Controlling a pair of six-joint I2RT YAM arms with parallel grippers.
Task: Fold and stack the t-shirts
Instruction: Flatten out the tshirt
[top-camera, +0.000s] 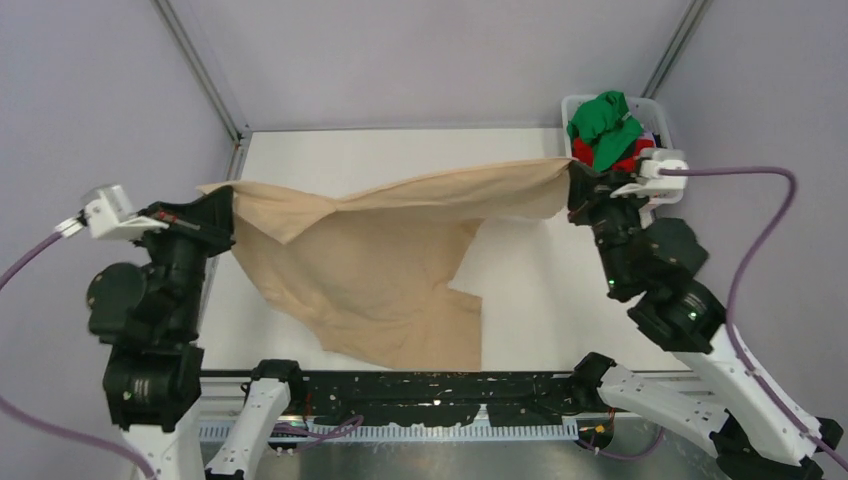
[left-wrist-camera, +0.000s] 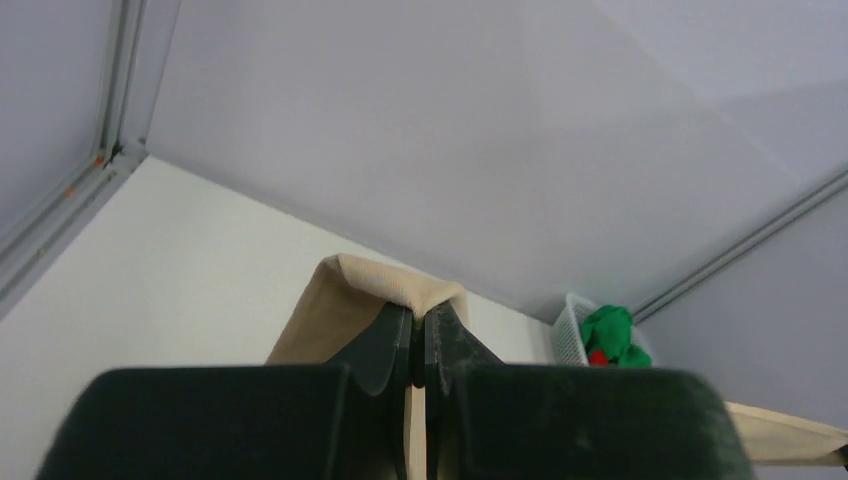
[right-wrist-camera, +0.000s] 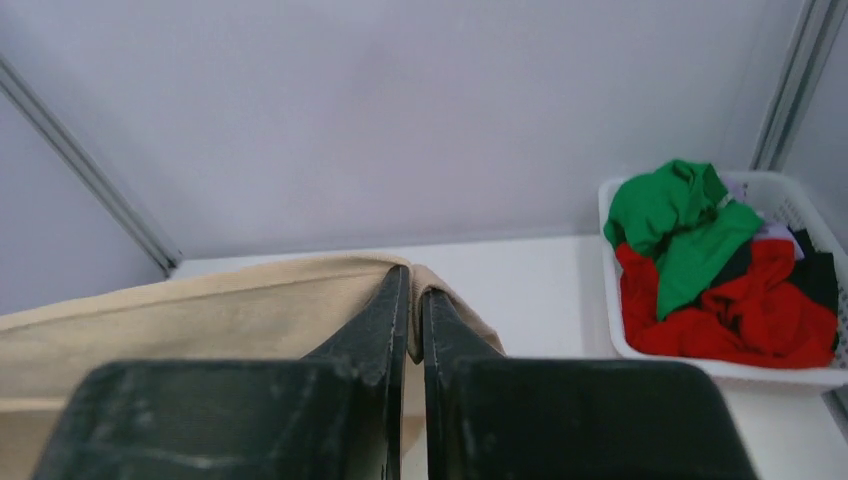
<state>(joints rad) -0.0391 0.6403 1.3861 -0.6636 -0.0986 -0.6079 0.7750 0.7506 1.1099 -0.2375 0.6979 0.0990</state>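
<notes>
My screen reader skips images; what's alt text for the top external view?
The left gripper and right gripper hold a beige shirt stretched between them. A basket at far right holds a green shirt and red shirt.

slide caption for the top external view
Left gripper and right gripper stretch the beige t-shirt over the table; green shirt, red shirt in basket.

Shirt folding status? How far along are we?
Nothing is folded or stacked yet. In hand: left gripper and right gripper are shut on the beige t-shirt, stretched between them over the table. Remaining: green shirt and red shirt in the basket.
</notes>
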